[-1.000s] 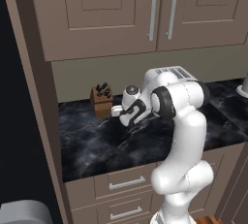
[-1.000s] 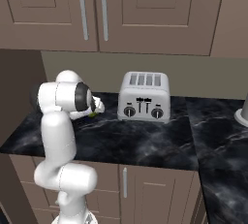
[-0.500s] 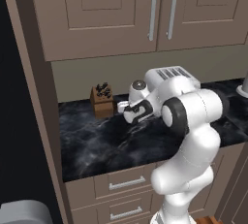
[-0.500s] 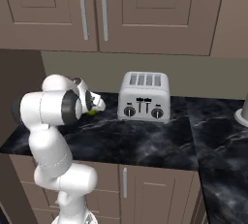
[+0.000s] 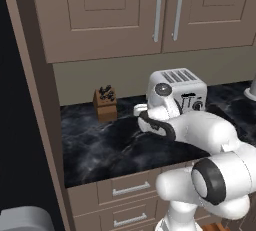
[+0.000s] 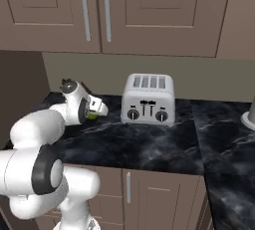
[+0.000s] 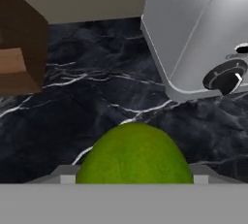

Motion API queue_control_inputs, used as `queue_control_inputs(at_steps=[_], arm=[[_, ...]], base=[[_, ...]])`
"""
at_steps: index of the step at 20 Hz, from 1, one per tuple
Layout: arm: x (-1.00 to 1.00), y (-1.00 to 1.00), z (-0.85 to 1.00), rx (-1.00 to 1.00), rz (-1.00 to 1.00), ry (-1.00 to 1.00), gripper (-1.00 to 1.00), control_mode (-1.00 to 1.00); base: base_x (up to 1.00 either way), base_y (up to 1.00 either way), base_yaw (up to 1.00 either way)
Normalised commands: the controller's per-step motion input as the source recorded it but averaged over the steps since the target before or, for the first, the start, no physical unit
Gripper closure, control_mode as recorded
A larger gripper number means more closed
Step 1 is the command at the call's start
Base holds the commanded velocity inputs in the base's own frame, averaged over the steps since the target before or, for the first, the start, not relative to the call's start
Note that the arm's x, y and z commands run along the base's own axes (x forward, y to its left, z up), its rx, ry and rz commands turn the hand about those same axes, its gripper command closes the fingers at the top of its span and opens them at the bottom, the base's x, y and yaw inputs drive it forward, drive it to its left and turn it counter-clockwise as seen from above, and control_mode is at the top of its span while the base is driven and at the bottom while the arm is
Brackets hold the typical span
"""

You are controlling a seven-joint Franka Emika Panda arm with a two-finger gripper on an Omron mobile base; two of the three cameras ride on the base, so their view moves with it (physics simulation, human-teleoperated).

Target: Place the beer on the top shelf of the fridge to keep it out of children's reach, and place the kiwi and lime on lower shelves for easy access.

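Observation:
The lime (image 7: 134, 156), a smooth yellow-green ball, sits right in front of the hand camera between the fingertips. In the right base view the lime (image 6: 93, 116) peeks out at the tip of my gripper (image 6: 98, 109), which is shut on it just above the black marble counter (image 6: 149, 144), left of the toaster. The left base view shows the gripper (image 5: 140, 110) between the knife block and the toaster. The fridge's black body (image 5: 20, 125) runs down the far left edge. Beer, kiwi and shelves are out of view.
A silver toaster (image 6: 148, 98) stands at the back of the counter, close to the hand's right. A brown knife block (image 5: 105, 103) stands at the back left. Taupe upper cupboards (image 5: 125, 10) hang overhead, and drawers (image 5: 131, 189) sit below the counter edge.
The arm's elbow has swung down and back toward the base while the hand, still holding the lime, stays low over the counter between knife block and toaster.

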Motion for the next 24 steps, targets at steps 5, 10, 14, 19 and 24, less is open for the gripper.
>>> queue_control_inputs(at_steps=[5, 10, 14, 19, 24], arm=[[-0.92, -0.3, 0.81, 0.0, 0.0, -0.08, 1.0, -1.0], [-0.97, -0.19, 0.65, 0.0, 0.0, -0.03, 1.0, -1.0], [-0.91, -0.08, 0.51, 0.0, 0.0, 0.0, 1.0, -1.0], [-0.68, 0.0, 0.59, 0.0, 0.02, 0.0, 1.0, -1.0], [-0.57, 0.0, 0.59, 0.0, 0.05, 0.0, 1.0, -1.0]], base=[[0.0, 0.0, 0.0], [0.0, 0.0, 0.0], [0.0, 0.0, 0.0], [0.0, 0.0, 0.0], [0.0, 0.0, 0.0]])
